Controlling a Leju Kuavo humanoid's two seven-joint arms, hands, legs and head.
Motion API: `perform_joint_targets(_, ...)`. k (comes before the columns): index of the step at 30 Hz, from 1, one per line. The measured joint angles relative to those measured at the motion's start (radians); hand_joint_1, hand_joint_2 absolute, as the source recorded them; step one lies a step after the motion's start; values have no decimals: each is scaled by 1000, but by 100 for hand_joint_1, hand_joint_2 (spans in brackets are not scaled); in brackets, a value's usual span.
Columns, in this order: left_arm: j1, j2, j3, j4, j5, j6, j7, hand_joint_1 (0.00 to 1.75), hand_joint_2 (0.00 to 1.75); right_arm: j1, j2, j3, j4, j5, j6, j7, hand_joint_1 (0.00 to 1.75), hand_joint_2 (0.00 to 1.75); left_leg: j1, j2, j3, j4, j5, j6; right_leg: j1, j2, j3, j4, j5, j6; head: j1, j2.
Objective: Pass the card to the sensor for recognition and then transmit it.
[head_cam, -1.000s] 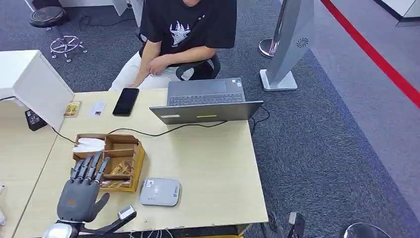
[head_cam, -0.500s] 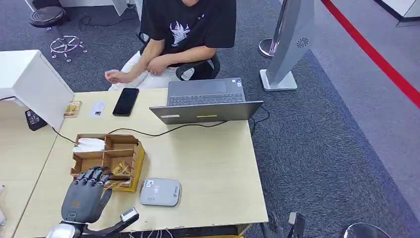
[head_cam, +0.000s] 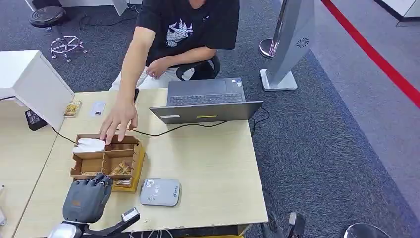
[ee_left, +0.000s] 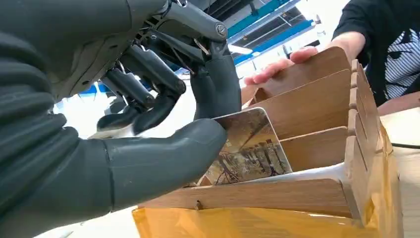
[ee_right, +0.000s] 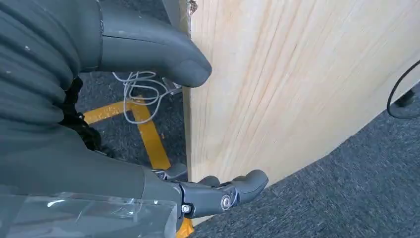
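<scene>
My left hand [head_cam: 86, 198] reaches into the near corner of a wooden compartment box [head_cam: 130, 168] on the desk. In the left wrist view, its thumb [ee_left: 163, 158] and a finger pinch the top corner of a picture card [ee_left: 247, 151] that stands in the box's near compartment [ee_left: 297, 198]. The grey card sensor [head_cam: 159, 192] lies flat just right of the box. My right hand [ee_right: 74, 124] hangs beside the desk's edge [ee_right: 190, 99], fingers apart and holding nothing.
A person seated across the desk rests a hand [head_cam: 118, 121] on the box's far rim [ee_left: 302, 69]. An open laptop [head_cam: 205, 101] with a cable, two loose cards [head_cam: 97, 108], and a white cabinet [head_cam: 29, 82] stand at the far side. Bare desk [head_cam: 208, 163] lies right of the sensor.
My left hand has drawn back and curled its fingers down into the box's near compartment onto the card. The person's arm has reached forward to the box's far rim.
</scene>
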Motion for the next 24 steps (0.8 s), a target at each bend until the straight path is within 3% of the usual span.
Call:
perform_joint_targets(15,-20,14,14,-15,18,24,-32,175,175,0,2,-4,0,16,2,10,0,175,0,0,0,0,1,0,0,0,0,0,0,0,0,0)
perform_joint_targets(24,-210,98,105,-188,114,-32,-91,175,175,0,2,-4,0,34,2,11,0,175,0,-4,0,0,4,-2,0,-3,0,1,1,0,0,0)
